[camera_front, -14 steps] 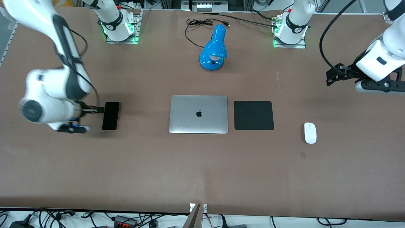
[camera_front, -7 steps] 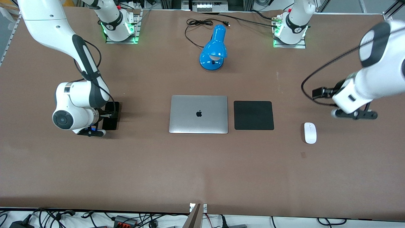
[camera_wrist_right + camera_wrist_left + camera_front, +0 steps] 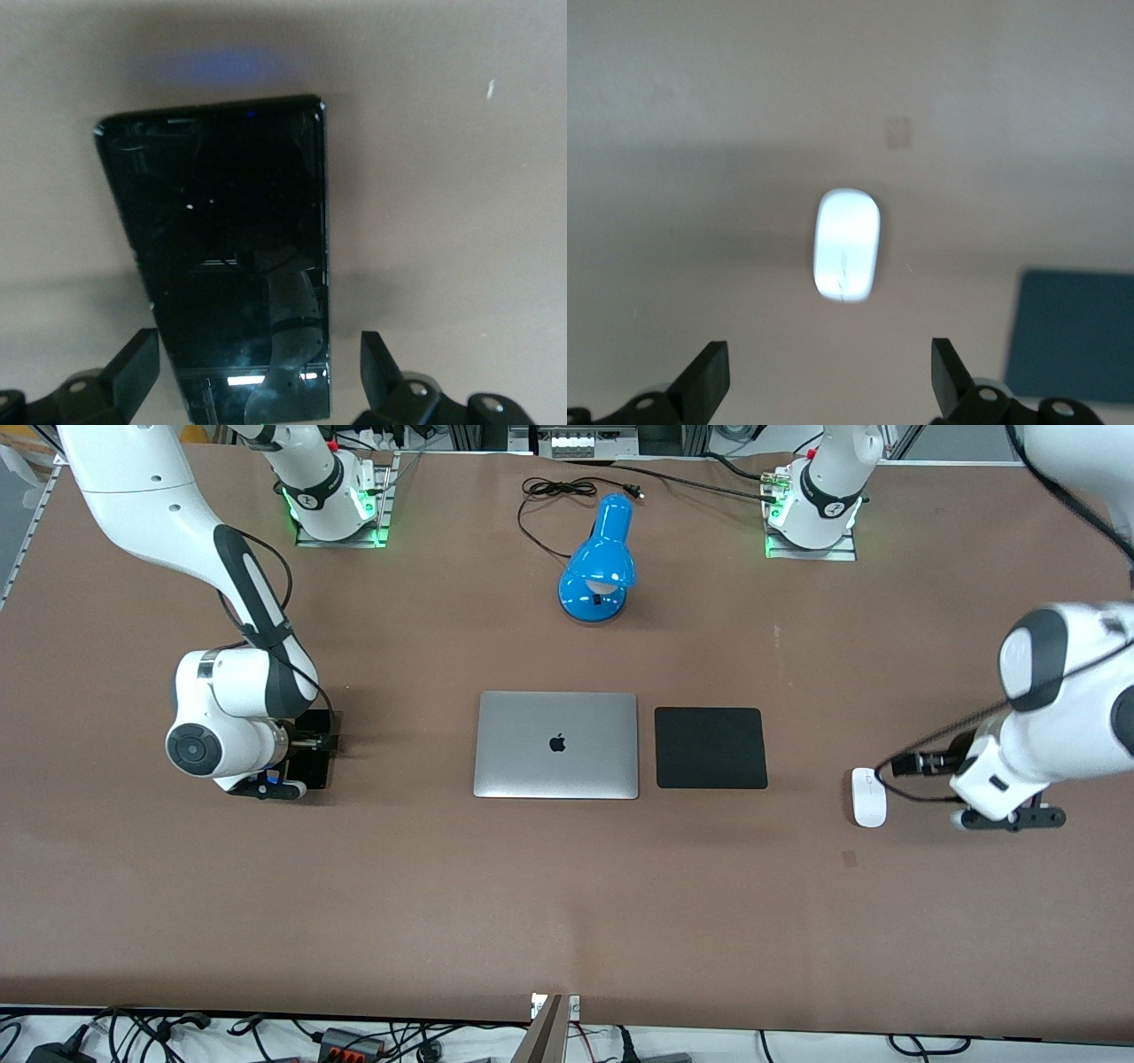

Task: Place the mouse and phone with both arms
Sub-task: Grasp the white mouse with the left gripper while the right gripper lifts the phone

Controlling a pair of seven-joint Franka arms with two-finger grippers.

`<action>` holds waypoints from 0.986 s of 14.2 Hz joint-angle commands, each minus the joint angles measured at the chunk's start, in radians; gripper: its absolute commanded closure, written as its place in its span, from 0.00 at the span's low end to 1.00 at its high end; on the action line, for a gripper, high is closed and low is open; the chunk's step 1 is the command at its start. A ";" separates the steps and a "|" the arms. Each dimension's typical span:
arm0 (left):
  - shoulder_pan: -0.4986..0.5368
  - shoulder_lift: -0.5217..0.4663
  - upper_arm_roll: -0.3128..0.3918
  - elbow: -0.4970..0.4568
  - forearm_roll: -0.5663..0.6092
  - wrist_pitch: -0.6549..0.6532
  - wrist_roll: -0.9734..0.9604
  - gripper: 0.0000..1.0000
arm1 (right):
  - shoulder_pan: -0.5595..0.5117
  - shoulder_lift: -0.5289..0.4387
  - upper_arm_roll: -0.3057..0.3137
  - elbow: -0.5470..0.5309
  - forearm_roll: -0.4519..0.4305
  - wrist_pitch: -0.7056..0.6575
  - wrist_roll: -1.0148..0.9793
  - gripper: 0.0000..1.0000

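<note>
The brown desk [image 3: 567,903] has wide bare room across the whole lower half of the front frame, and every object lies well in from its edges. At frame centre sits the silver laptop [image 3: 556,745], with the black mat [image 3: 710,748] just beside it and the blue lamp [image 3: 600,560] above them in the frame.

At middle left of the front frame, the phone [image 3: 312,753] lies flat on the desk under the right claw [image 3: 257,376]. In the right wrist view the fingers [image 3: 133,365] are spread wide, flanking the phone's sides without touching.

At middle right of the front frame, the mouse [image 3: 868,797] rests on the desk. The left claw [image 3: 830,379] is spread too, the mouse [image 3: 846,245] lying ahead of its tips and apart from them.
</note>
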 commanded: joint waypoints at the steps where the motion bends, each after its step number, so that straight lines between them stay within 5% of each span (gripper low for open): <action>1: -0.002 0.010 -0.003 -0.111 0.026 0.177 0.013 0.00 | 0.000 -0.024 0.000 -0.033 0.010 0.023 0.011 0.00; 4: 0.003 0.051 -0.006 -0.264 0.026 0.456 0.030 0.00 | -0.003 -0.025 0.000 -0.054 0.010 0.052 0.011 0.00; 7: 0.015 0.077 -0.010 -0.283 0.026 0.496 0.042 0.00 | -0.001 -0.033 0.000 -0.079 0.010 0.091 0.009 0.00; 8: 0.030 0.094 -0.019 -0.285 0.024 0.496 0.042 0.00 | 0.000 -0.036 0.000 -0.079 0.010 0.089 0.011 0.07; 10: 0.032 0.103 -0.033 -0.288 0.024 0.500 0.044 0.00 | 0.008 -0.054 0.002 -0.076 0.010 0.079 0.014 0.68; 11: 0.034 0.106 -0.033 -0.288 0.024 0.502 0.047 0.00 | 0.008 -0.060 0.002 -0.074 0.010 0.079 0.023 0.82; 14: 0.035 0.140 -0.038 -0.286 0.024 0.511 0.055 0.00 | 0.008 -0.068 0.046 -0.048 0.013 0.077 0.026 0.88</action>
